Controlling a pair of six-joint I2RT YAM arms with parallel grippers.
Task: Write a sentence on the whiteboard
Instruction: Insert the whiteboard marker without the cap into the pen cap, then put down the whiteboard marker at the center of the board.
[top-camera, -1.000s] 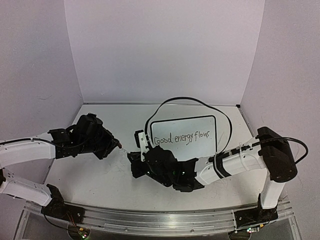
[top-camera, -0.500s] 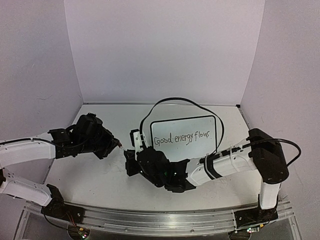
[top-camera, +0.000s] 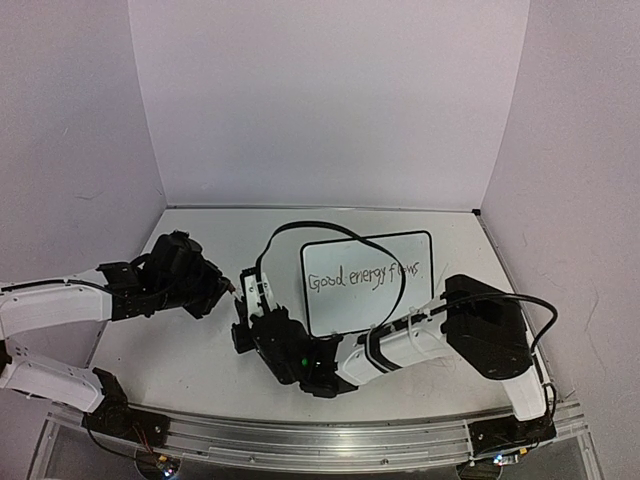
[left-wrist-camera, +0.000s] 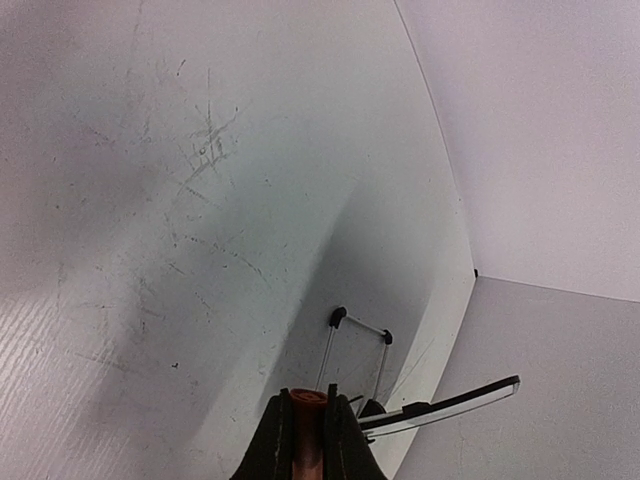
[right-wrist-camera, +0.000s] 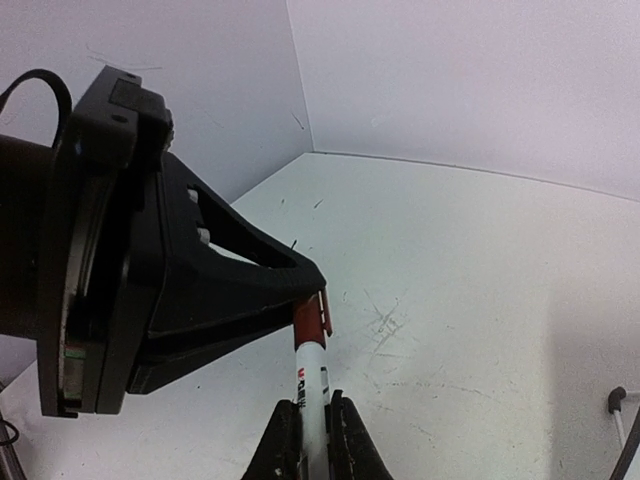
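Observation:
The whiteboard (top-camera: 372, 254) stands at the table's middle right with the sentence (top-camera: 363, 277) "Good energy flows" on it. It shows edge-on in the left wrist view (left-wrist-camera: 455, 404), with its wire stand (left-wrist-camera: 357, 338). My left gripper (top-camera: 233, 287) is shut on a red marker cap (left-wrist-camera: 307, 412). My right gripper (top-camera: 244, 312) is shut on the white marker (right-wrist-camera: 311, 382). In the right wrist view the marker's tip end sits in the red cap (right-wrist-camera: 309, 320), which the left gripper's black fingers (right-wrist-camera: 250, 290) hold. The two grippers meet left of the board.
A black cable (top-camera: 330, 232) loops from the right arm over the whiteboard. The tabletop (left-wrist-camera: 200, 200) bears faint grey scuffs. Lilac walls close the back and both sides. A metal rail (top-camera: 300, 435) runs along the near edge.
My right arm has swung left, away from the whiteboard, bringing the marker up to the left gripper. The left arm has barely moved.

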